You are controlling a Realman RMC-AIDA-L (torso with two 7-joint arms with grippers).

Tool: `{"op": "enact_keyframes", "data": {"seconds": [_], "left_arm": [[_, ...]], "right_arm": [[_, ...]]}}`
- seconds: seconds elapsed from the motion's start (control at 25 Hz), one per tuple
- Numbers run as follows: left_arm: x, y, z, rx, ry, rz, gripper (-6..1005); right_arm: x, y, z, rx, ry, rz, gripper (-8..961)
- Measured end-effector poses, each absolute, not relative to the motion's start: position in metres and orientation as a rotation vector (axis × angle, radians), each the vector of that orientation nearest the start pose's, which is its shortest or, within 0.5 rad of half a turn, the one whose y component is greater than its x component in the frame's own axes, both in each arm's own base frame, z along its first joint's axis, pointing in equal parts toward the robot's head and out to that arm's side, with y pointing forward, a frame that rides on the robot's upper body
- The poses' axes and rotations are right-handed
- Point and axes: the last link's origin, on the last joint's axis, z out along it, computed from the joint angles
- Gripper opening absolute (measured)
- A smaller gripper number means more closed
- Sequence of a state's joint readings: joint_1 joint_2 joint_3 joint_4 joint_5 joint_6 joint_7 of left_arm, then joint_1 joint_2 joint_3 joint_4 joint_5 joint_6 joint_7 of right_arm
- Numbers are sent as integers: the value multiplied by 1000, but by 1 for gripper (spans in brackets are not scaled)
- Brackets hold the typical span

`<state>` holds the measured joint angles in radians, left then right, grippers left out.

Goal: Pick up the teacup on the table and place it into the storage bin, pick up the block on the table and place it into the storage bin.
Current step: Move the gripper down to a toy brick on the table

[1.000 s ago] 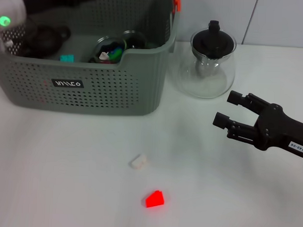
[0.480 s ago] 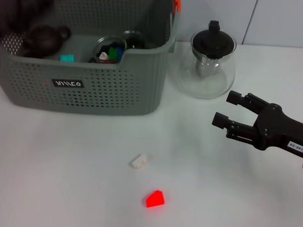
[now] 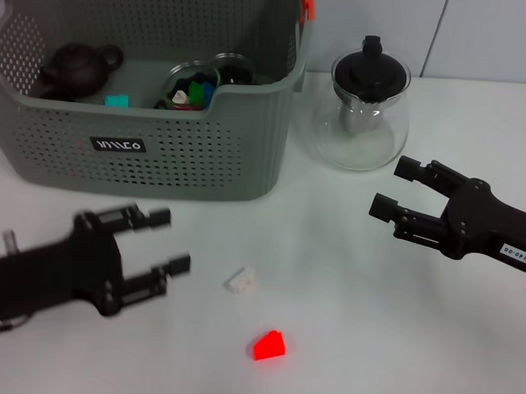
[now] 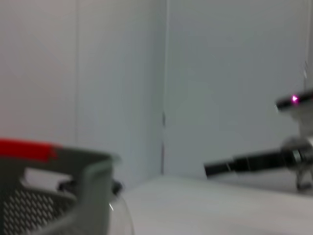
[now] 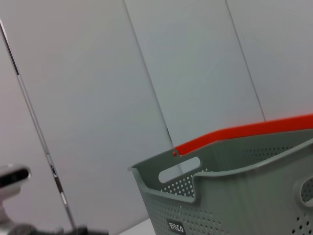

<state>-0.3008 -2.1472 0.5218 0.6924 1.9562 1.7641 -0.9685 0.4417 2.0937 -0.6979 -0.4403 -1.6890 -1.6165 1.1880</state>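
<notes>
In the head view the left gripper [image 3: 164, 240] is sitting at the lower left of the frame, low over the white table [image 3: 353, 338], its two black fingers [image 3: 150, 216] spread wide and gripping nothing; they are pointing toward the middle of the frame, where a small white block [image 3: 240, 281] is lying just beyond the fingertips, apart from them. A red block [image 3: 269, 345] is resting a little lower and to the right of the white one, near the bottom edge. The right gripper [image 3: 393, 189] is hovering at the middle right, also spread open and empty, with its fingertips aimed left and a glass teapot [image 3: 367, 110] with a black lid standing just above it in the frame. The grey-green perforated storage bin [image 3: 161, 154] is filling the upper left; inside it a dark teapot [image 3: 75, 66], a turquoise block [image 3: 117, 101] and a glass cup [image 3: 190, 85] holding coloured pieces are lying on its floor. The right wrist view is showing the bin's [image 5: 234, 191] wall and orange-red rim [image 5: 244, 133].
</notes>
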Motion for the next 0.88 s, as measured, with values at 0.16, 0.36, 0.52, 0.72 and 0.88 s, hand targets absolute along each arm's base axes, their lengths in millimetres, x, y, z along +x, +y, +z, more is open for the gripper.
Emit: {"op": "enact_keyframes", "data": {"seconds": [0.16, 0.36, 0.52, 0.72, 0.88], "left_arm": [[-305, 248, -15, -2617, -337, -785, 604], [-306, 257, -40, -2626, -381, -726, 492], [-307, 265, -58, -2609, -439, -680, 438], [-308, 266, -79, -2611, -360, -612, 433], [-306, 269, -90, -2615, -329, -575, 428]], "right_arm": [[267, 298, -15, -2503, 668, 1126, 945], [269, 297, -15, -2501, 674, 1124, 945], [270, 296, -15, -2499, 676, 1122, 945], [270, 296, -14, -2498, 676, 1122, 945], [270, 296, -14, -2498, 676, 1122, 945]]}}
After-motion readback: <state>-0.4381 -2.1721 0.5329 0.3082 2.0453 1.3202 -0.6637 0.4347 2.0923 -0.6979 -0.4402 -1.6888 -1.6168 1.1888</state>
